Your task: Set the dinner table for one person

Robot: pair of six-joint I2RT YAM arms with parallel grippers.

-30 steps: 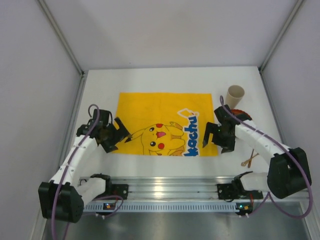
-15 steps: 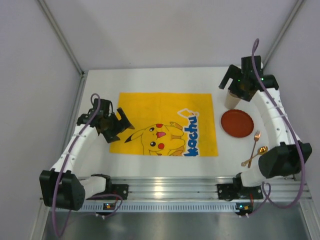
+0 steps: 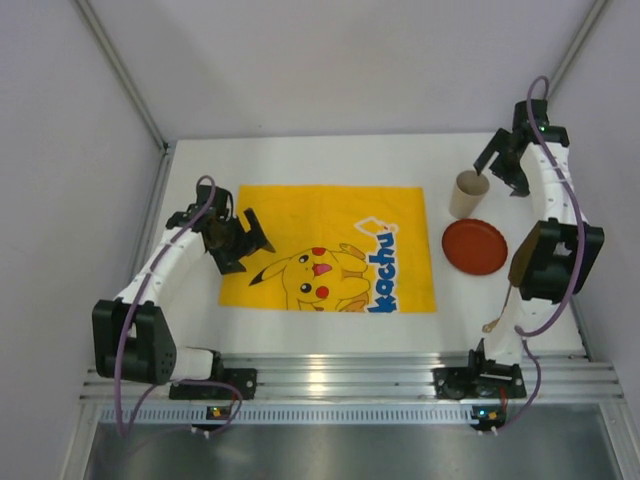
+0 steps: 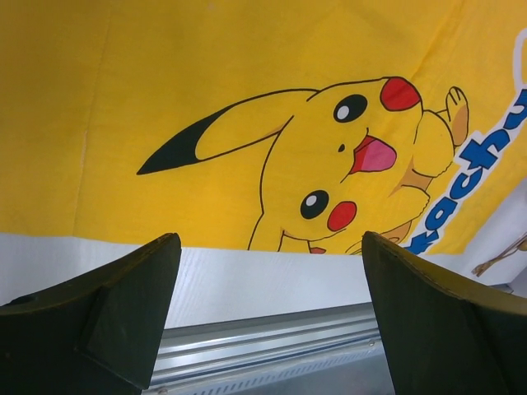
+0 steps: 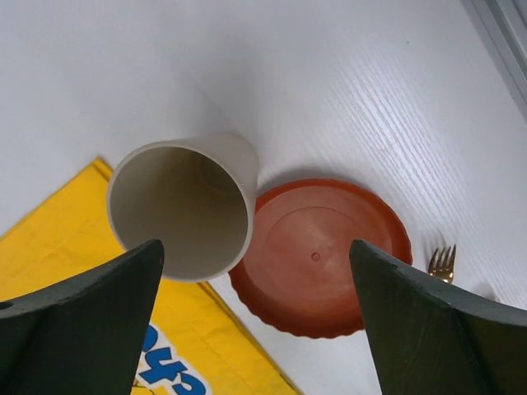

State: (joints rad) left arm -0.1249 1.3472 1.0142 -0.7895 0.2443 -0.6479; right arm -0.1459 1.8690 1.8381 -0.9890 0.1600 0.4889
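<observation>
The white dinner table (image 3: 300, 160) carries a yellow Pikachu mat (image 3: 330, 215) in its middle. A beige paper cup (image 3: 467, 192) stands upright right of the mat, with a red plate (image 3: 475, 246) just in front of it. My left gripper (image 3: 245, 240) is open and empty over the mat's left edge; its wrist view shows the mat (image 4: 247, 99) and bare table (image 4: 247, 280). My right gripper (image 3: 500, 170) is open and empty, raised above the cup (image 5: 181, 206) and the plate (image 5: 321, 255). A gold fork (image 5: 442, 262) lies right of the plate.
A silver rail (image 3: 340, 375) runs along the table's near edge and shows in the left wrist view (image 4: 272, 337). Grey walls close in the back and sides. A spoon end (image 3: 492, 324) shows by the right arm, which hides most of the cutlery.
My right arm has swung from the mat's right edge to the back right, rising above the cup. My left gripper has shifted slightly farther along the mat's left edge.
</observation>
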